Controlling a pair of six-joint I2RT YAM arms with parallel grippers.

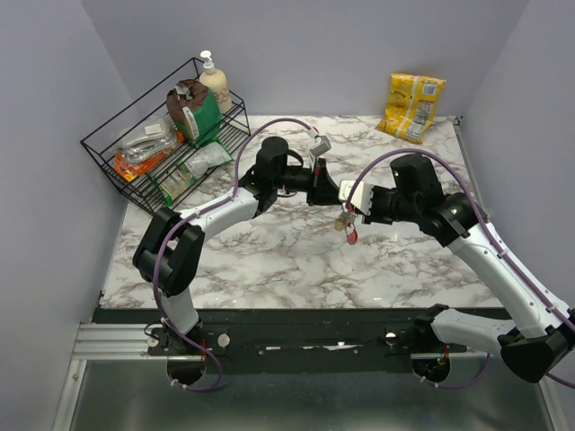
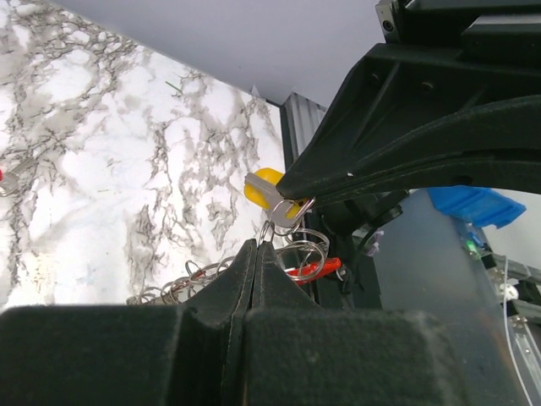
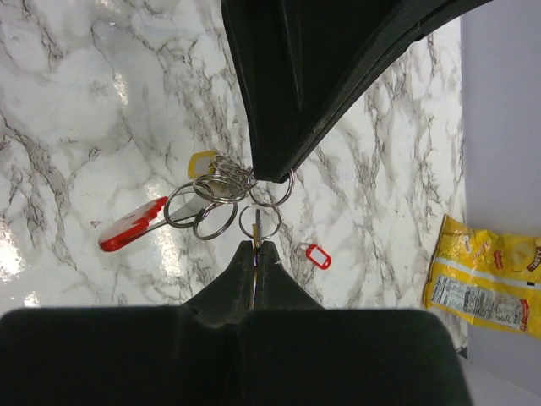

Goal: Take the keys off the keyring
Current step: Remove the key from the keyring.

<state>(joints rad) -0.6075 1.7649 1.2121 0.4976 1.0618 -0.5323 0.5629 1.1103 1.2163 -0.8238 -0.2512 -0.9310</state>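
Both tools pinched shut on key bunch, mid-air.
L tool & R tool tips each clamp a loop of thin silvery metal keyring; yellow-headed silvery key + red flat tag dangle w/ it, above white marble bench centre.

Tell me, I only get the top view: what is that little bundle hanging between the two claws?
Observer: The right wrist view shows a keyring of several linked metal rings with a red tag.
Operator: Do both claws grip it?
Observer: Yes. The right claw is shut on one thin ring, the left claw on another.
Operator: Anything lying loose?
Observer: A small red tag lies alone on the table.
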